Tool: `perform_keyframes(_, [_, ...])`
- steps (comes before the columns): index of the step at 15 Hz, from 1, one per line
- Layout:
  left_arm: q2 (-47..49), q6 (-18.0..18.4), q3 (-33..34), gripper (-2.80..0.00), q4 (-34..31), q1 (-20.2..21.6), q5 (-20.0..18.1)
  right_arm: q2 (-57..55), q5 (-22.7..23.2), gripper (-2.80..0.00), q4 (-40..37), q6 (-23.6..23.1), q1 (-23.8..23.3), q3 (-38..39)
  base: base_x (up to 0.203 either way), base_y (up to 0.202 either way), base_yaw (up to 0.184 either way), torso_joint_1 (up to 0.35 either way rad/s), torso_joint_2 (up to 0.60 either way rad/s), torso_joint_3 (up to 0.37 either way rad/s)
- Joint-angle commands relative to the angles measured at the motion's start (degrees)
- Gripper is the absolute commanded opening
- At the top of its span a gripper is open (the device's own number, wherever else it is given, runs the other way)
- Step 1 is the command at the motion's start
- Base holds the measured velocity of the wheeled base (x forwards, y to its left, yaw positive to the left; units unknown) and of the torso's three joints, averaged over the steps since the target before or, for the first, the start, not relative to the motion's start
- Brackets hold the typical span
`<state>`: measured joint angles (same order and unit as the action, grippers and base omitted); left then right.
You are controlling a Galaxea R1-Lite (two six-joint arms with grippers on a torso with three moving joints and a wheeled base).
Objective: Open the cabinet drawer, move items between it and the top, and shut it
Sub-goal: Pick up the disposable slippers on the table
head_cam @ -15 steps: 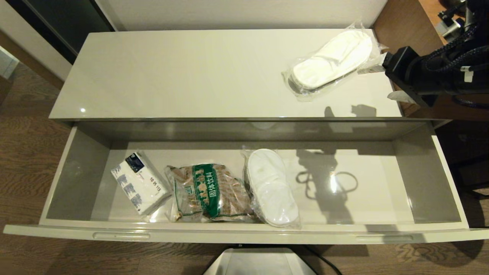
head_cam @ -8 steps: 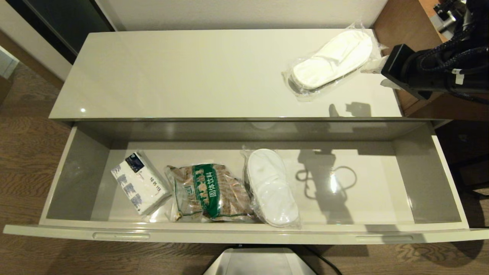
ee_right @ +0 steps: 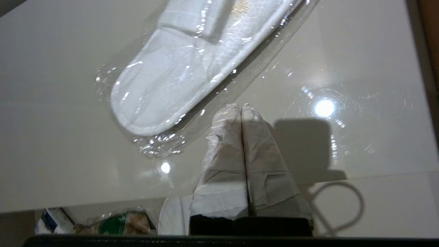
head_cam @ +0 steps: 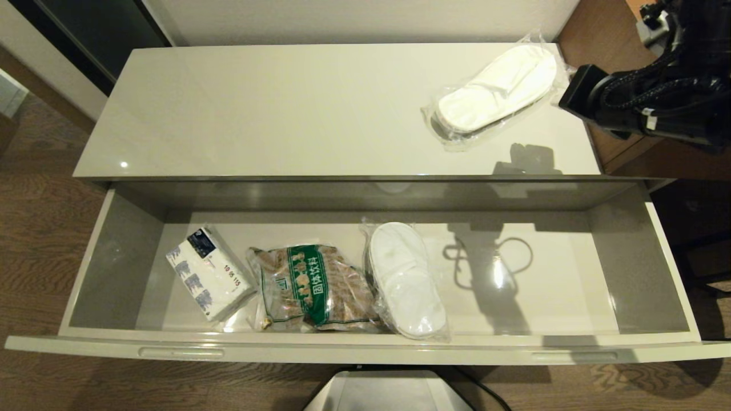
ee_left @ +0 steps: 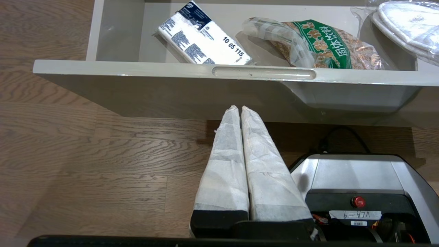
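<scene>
Drawer pulled fully out below top. One bagged slipper on top, near its right end; second slipper in drawer, touching snack bag; tissue pack further toward drawer's left end. Right claw clenched, empty, hovering over top just beside top slipper's bag edge. Left claw clenched, parked below drawer front. Risk: clenched claw grabs nothing; slick bag may skid across glossy top.
</scene>
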<state>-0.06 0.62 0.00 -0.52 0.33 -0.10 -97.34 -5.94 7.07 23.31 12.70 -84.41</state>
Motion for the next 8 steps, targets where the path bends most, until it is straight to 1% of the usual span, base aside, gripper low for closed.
perform_keyframes(1, [0.0,0.0,0.0,-2.8,0.0,0.0,0.0,-3.3,0.2,0.0,4.0,-0.3,-0.5,1.3,0.0,0.0,0.0,0.0,0.0,0.0])
perform_keyframes(2, [0.0,0.0,0.0,-2.8,0.0,0.0,0.0,-3.5,0.8,0.0,6.4,-0.8,-0.4,1.9,0.0,0.0,0.0,0.0,0.0,0.0])
perform_keyframes(3, [0.0,0.0,0.0,-2.8,0.0,0.0,0.0,-3.6,1.3,0.0,7.2,-1.3,-0.1,2.4,0.0,0.0,0.0,0.0,0.0,0.0])
perform_keyframes(4, [0.0,0.0,0.0,-2.8,0.0,0.0,0.0,-3.5,2.0,0.0,9.8,-1.8,1.1,4.1,0.0,0.0,0.0,0.0,0.0,0.0])
perform_keyframes(8, [0.0,0.0,0.0,-2.8,0.0,0.0,0.0,-3.5,2.3,0.0,22.7,-3.0,3.4,8.6,0.0,0.0,0.0,0.0,0.0,0.0])
